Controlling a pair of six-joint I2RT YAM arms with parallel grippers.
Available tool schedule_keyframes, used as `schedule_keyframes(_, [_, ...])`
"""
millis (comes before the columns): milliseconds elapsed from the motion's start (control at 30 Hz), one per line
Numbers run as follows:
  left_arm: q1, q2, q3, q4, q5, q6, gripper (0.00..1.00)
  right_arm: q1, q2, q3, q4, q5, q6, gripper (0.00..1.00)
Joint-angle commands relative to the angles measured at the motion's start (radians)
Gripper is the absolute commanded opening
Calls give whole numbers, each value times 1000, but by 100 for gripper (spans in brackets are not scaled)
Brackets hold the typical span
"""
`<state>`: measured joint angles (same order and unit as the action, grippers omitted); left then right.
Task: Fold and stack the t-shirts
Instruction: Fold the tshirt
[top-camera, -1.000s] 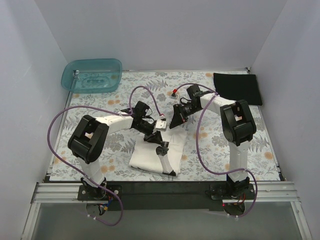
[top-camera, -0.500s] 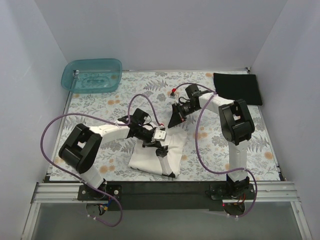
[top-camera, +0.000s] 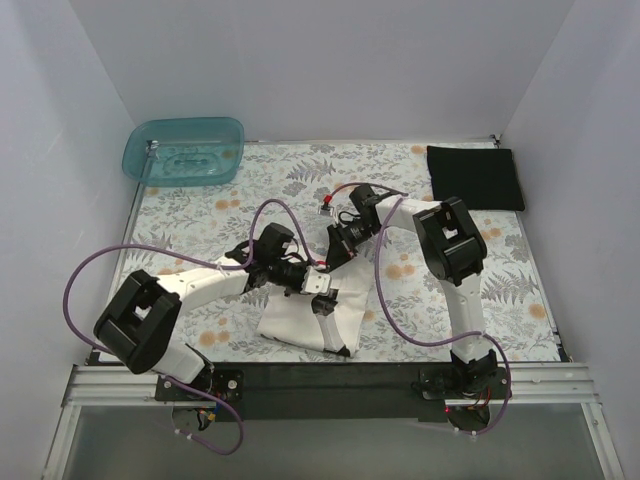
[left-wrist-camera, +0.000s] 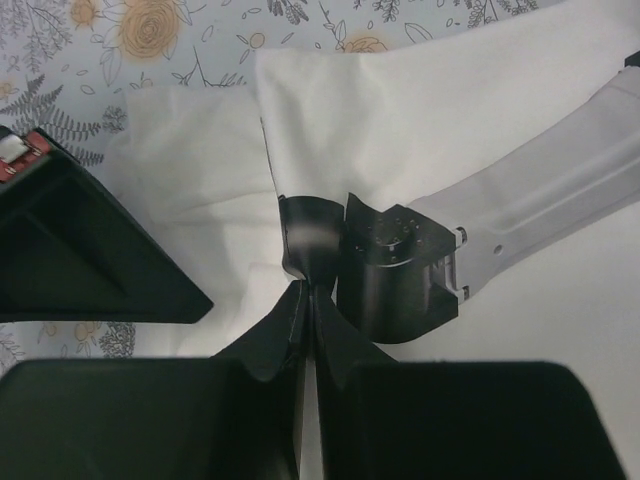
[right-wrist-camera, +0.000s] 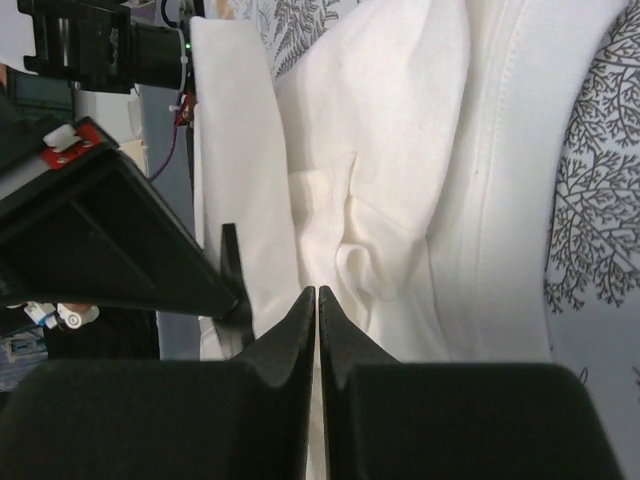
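The cream-white t-shirt (top-camera: 290, 318) lies partly folded near the front edge, between the two arms. My left gripper (top-camera: 318, 296) is shut at its far edge, and cloth folds run into the fingertips (left-wrist-camera: 306, 292). My right gripper (top-camera: 330, 260) is close behind it. It is shut too, with a pucker of white fabric (right-wrist-camera: 400, 150) at its tips (right-wrist-camera: 318, 295). In the left wrist view the right gripper (left-wrist-camera: 80, 250) shows as a black wedge over the shirt (left-wrist-camera: 430, 110). The black t-shirt (top-camera: 475, 177) lies folded flat at the back right.
A white bar with a black cylindrical end (top-camera: 330, 322) (left-wrist-camera: 395, 270) lies across the white shirt, right beside my left fingertips. A teal plastic tub (top-camera: 185, 150) stands at the back left. The floral cloth (top-camera: 200, 215) covers the table. Walls close in the sides and back.
My left arm has swung toward the front, and its gripper has shut at the shirt's far edge. My right gripper has shifted left toward it, still shut.
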<state>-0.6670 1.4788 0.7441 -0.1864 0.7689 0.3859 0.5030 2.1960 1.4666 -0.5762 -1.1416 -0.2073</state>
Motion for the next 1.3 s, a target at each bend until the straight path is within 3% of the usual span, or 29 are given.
schedule_keyframes(0, [-6, -67, -11, 45, 0, 28, 0, 9, 54, 43, -16, -20, -50, 8])
schedule_keyframes(467, [1, -84, 1, 180, -48, 24, 0, 17, 102, -6, -45, -4, -135, 8])
schedule_keyframes(833, [55, 52, 31, 453, -94, 31, 0, 17, 100, -12, -62, -15, -152, 8])
schedule_keyframes(1000, [67, 84, -28, 597, -96, 64, 0, 16, 85, 26, -86, -3, -153, 8])
schedule_keyframes(1267, [66, 8, -138, 604, -14, 130, 0, 8, 41, 156, -160, 100, -185, 8])
